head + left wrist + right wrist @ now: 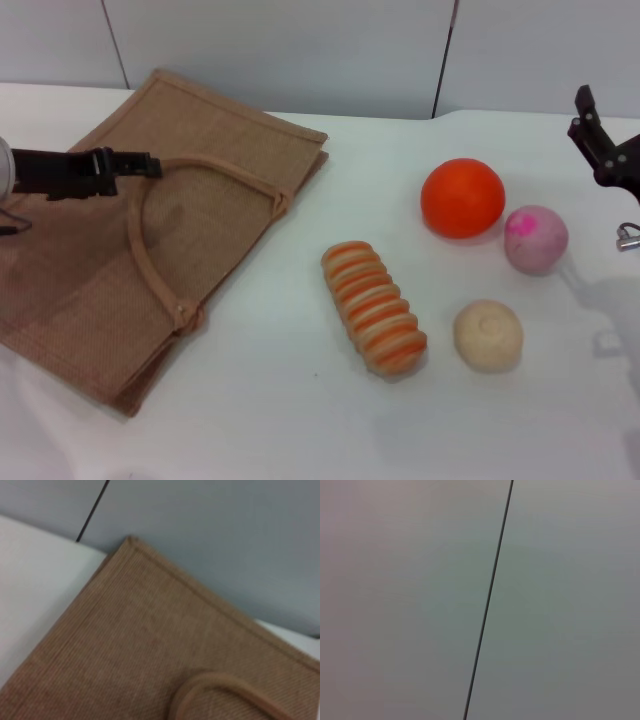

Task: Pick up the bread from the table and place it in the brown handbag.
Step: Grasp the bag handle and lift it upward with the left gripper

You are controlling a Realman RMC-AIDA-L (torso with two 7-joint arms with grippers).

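Note:
The bread [373, 308], an orange and cream striped ridged loaf, lies on the white table [300, 420] near the middle. The brown handbag [90, 270] lies flat at the left, its looped handles [150, 250] on top. My left gripper [140, 165] hovers over the bag's upper part, its tip at the top of the handle loop. The left wrist view shows the bag's weave [140, 645] and a handle [225, 690] close up. My right gripper [590, 125] is open and empty, raised at the right edge, away from the bread.
An orange ball [462, 197], a pink and mauve ball [535, 239] and a small round beige bun [488, 335] sit to the right of the bread. A grey panelled wall [420, 600] runs behind the table.

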